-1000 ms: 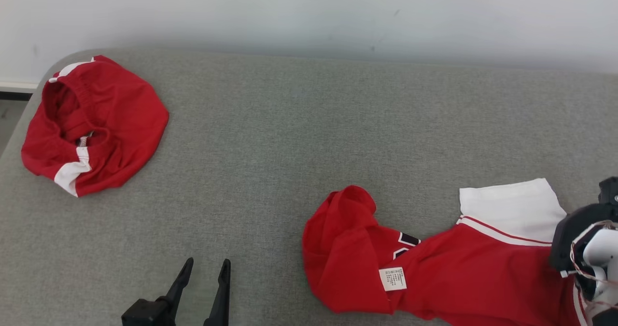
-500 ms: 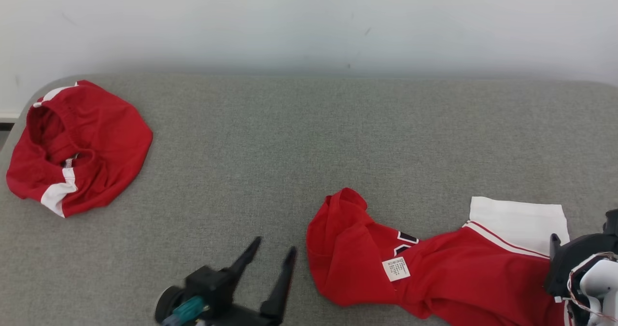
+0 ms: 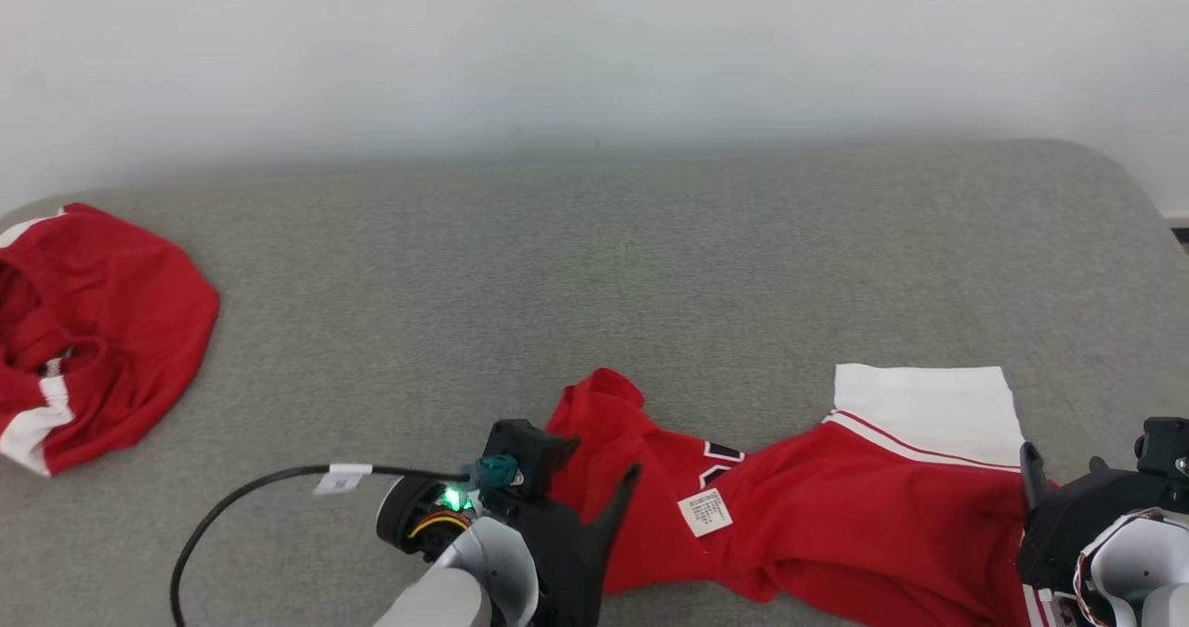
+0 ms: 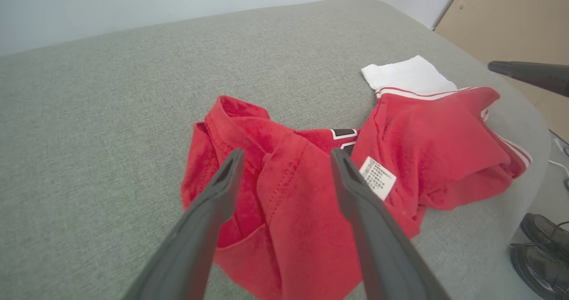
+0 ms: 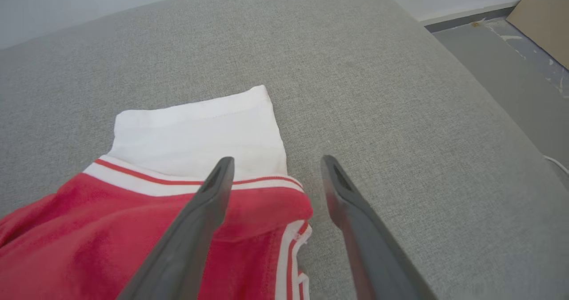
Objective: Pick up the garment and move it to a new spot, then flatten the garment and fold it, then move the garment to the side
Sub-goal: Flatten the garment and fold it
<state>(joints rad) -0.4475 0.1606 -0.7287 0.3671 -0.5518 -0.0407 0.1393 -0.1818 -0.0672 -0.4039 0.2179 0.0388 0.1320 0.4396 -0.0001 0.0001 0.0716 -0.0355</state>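
The garment [image 3: 836, 515] is a red shirt with a white sleeve [image 3: 929, 402], lying crumpled at the front right of the grey padded surface [image 3: 557, 265], a white label [image 3: 704, 513] facing up. My left gripper [image 3: 599, 460] hangs open over the garment's bunched left end, and its fingers straddle a red fold [image 4: 284, 166] without closing on it. At the garment's right end my right gripper [image 3: 1059, 467] is open too. Its fingers [image 5: 218, 180] hover above the striped seam [image 5: 249, 182] by the white sleeve [image 5: 195, 135], holding nothing.
A second red piece of clothing with white trim [image 3: 93, 330] lies bunched at the far left. A pale wall runs behind the surface. Past the rounded right edge are grey floor [image 5: 489, 51], a brown board [image 5: 544, 20] and dark shoes [image 4: 542, 246].
The head camera has panned right. My left gripper has travelled right to the garment's bunched left end. My right gripper has gone from shut to open, and the garment's right end lies loose.
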